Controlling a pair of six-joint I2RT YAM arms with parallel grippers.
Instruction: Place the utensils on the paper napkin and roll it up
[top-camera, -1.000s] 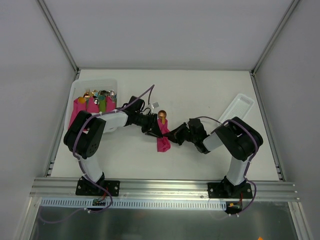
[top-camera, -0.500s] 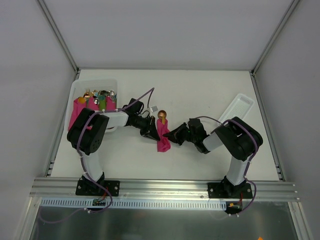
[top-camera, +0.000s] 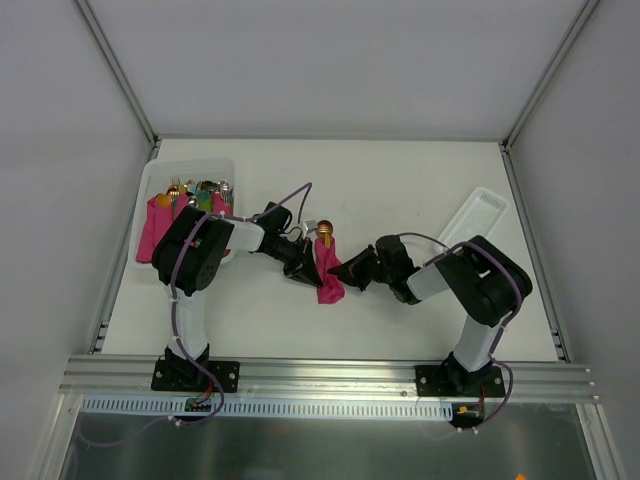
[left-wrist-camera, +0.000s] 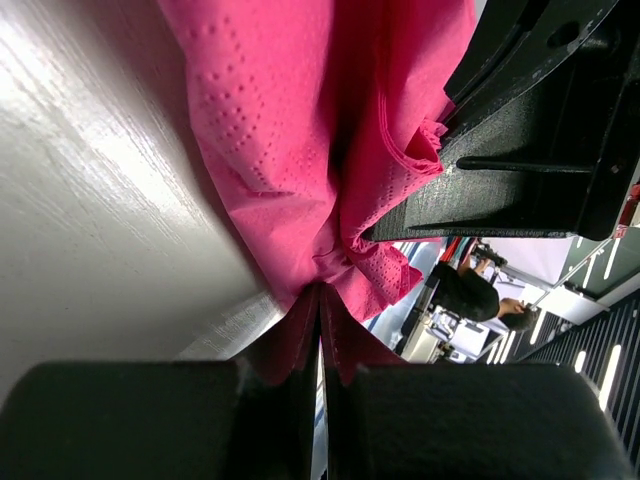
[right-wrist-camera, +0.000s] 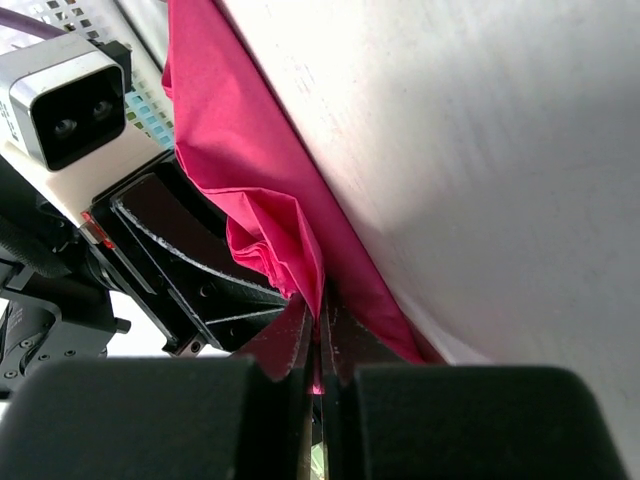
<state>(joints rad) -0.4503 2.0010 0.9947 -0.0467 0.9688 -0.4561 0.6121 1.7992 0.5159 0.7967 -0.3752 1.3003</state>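
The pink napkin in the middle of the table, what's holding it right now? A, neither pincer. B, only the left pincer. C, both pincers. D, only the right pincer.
C: each wrist view shows closed jaws with a fold of the paper napkin pinched between them, the left pincer on one side and the right pincer on the other.

Crumpled magenta paper napkin (top-camera: 330, 288) around gold utensils (top-camera: 325, 232), spoon bowl protruding, mid white table (top-camera: 400, 180)

Robot lab: white enclosure (top-camera: 320, 60), aluminium rail (top-camera: 330, 372)
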